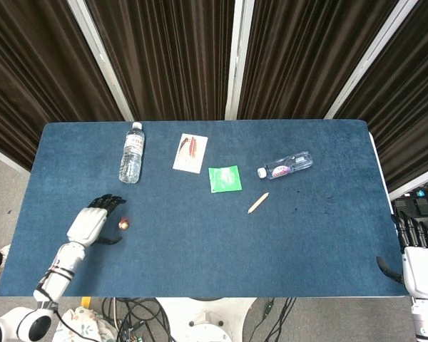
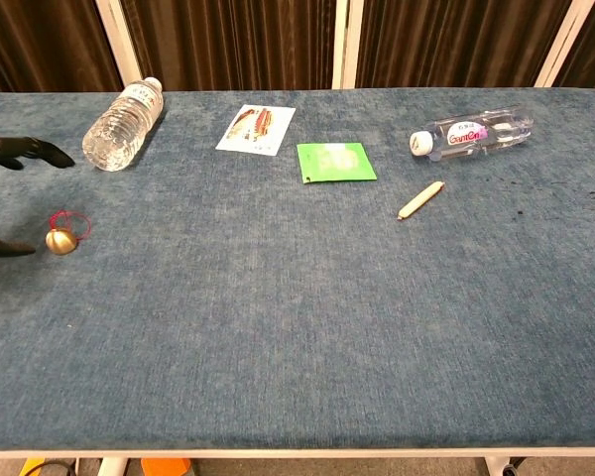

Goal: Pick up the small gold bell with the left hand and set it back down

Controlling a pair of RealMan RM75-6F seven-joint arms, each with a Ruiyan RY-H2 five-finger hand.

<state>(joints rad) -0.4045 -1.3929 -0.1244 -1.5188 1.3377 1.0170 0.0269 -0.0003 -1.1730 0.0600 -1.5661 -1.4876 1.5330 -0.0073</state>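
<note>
The small gold bell (image 1: 124, 224) (image 2: 60, 240) with a red loop lies on the blue table (image 1: 200, 235) at the left front. My left hand (image 1: 93, 222) hovers just left of it, fingers spread and empty; only its fingertips (image 2: 52, 154) and thumb tip show at the chest view's left edge, the thumb tip close to the bell. My right hand (image 1: 416, 262) stays off the table's right front corner, fingers extended, holding nothing.
A clear water bottle (image 1: 131, 152) lies behind the bell. A picture card (image 1: 190, 152), a green packet (image 1: 225, 178), a second bottle (image 1: 285, 165) and a tan stick (image 1: 258, 203) lie toward the middle and right.
</note>
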